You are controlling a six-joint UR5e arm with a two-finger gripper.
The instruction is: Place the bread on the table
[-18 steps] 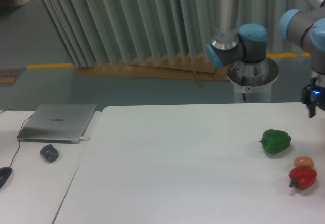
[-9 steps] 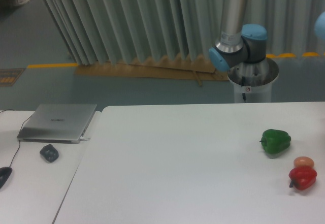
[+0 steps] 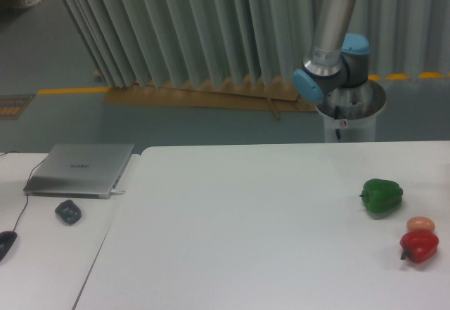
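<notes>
I see the white worktop (image 3: 267, 233) first; then the arm (image 3: 330, 50) standing behind it, its hand out of frame, so I cannot judge its grip. Near the green pepper (image 3: 382, 195) sit a red pepper (image 3: 419, 246) and orange ball (image 3: 420, 223); no bread is visible.

The arm (image 3: 330, 50) runs out of the top edge, so its end effector is out of view. The worktop (image 3: 246, 240) is cut by the right and bottom edges. A dark mouse (image 3: 5, 243) is clipped at the left edge.
</notes>
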